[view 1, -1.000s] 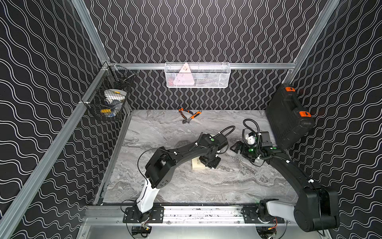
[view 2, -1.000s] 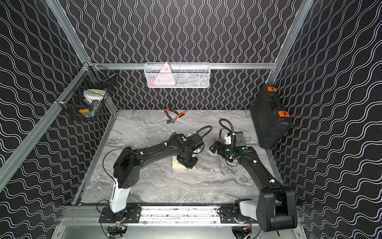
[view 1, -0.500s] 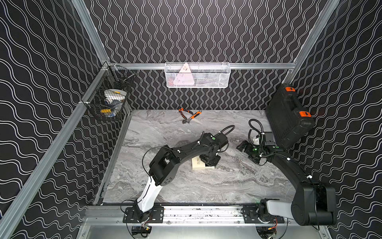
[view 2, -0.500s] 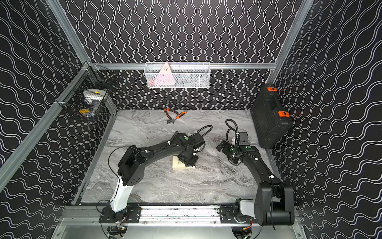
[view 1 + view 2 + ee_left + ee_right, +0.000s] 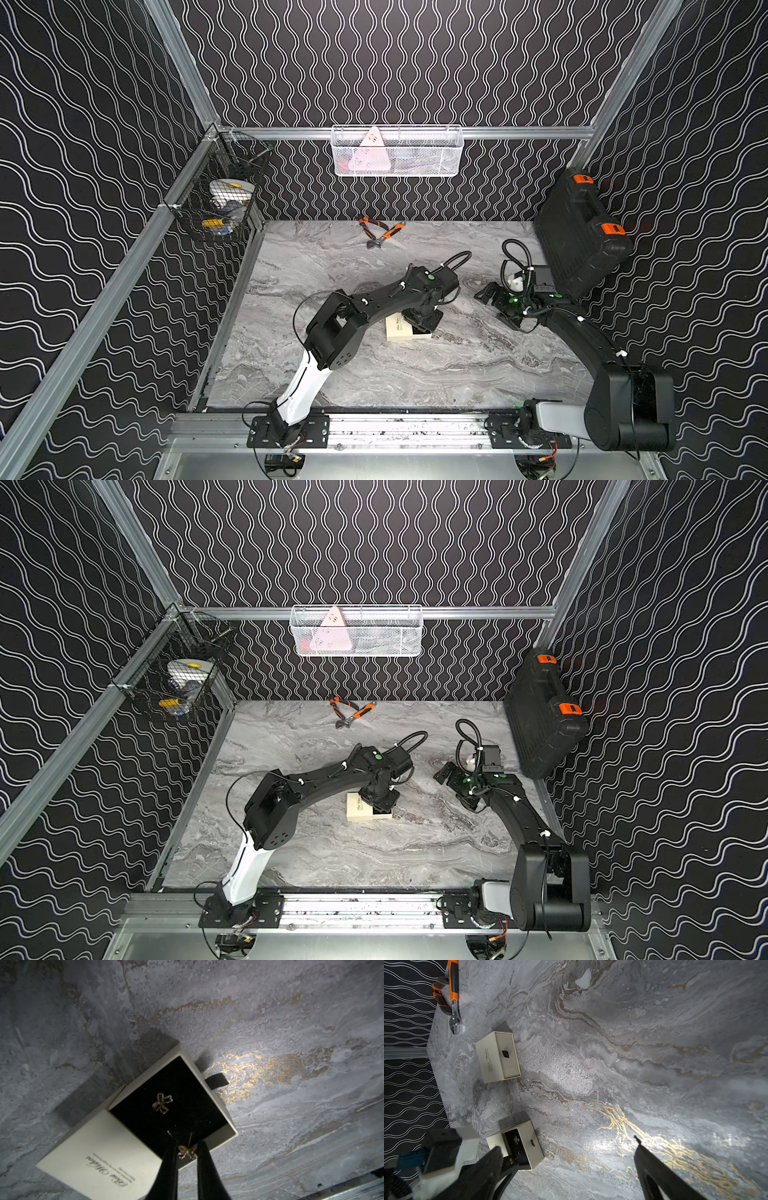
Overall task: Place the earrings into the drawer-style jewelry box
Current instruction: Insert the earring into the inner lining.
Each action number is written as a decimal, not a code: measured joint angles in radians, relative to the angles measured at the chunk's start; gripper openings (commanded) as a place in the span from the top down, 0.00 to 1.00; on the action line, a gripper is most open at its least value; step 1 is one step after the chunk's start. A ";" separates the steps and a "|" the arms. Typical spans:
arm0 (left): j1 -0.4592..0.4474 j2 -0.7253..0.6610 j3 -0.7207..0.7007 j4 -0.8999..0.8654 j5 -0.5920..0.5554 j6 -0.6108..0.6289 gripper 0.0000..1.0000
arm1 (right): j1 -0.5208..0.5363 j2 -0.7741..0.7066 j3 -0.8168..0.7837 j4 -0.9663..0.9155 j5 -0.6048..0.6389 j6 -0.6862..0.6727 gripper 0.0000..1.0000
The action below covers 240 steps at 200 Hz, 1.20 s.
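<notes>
Gold earrings (image 5: pixel 162 1103), cream box (image 5: pixel 99 1153), grey-marbled table (image 5: pixel 291 1022)

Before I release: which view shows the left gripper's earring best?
Left wrist: the held earring sits sharp between the left gripper's fingers. Right wrist shows a distant glint; in both top views the left arm hides it.

My left gripper (image 5: pixel 379 804) hangs directly over the cream jewelry box (image 5: pixel 360 811), covering its right end. My right gripper (image 5: pixel 442 774) sits off to the box's right, apart from it. Orange-handled pliers (image 5: pixel 340 707) lie well behind the box.
</notes>
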 measured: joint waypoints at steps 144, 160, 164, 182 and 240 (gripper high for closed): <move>-0.032 0.033 0.009 0.000 -0.077 0.002 1.00 | -0.003 0.001 -0.015 0.018 -0.045 0.001 0.00; -0.035 0.042 0.009 0.000 -0.082 0.002 1.00 | -0.004 0.003 -0.018 0.025 -0.052 0.002 0.00; -0.036 0.044 0.010 0.000 -0.085 0.002 1.00 | -0.005 0.005 -0.018 0.027 -0.055 0.002 0.00; -0.043 0.054 0.012 0.001 -0.101 0.002 1.00 | -0.009 0.006 -0.020 0.030 -0.063 0.003 0.00; -0.065 0.068 0.011 0.008 -0.156 0.002 1.00 | -0.015 0.006 -0.027 0.041 -0.092 0.007 0.00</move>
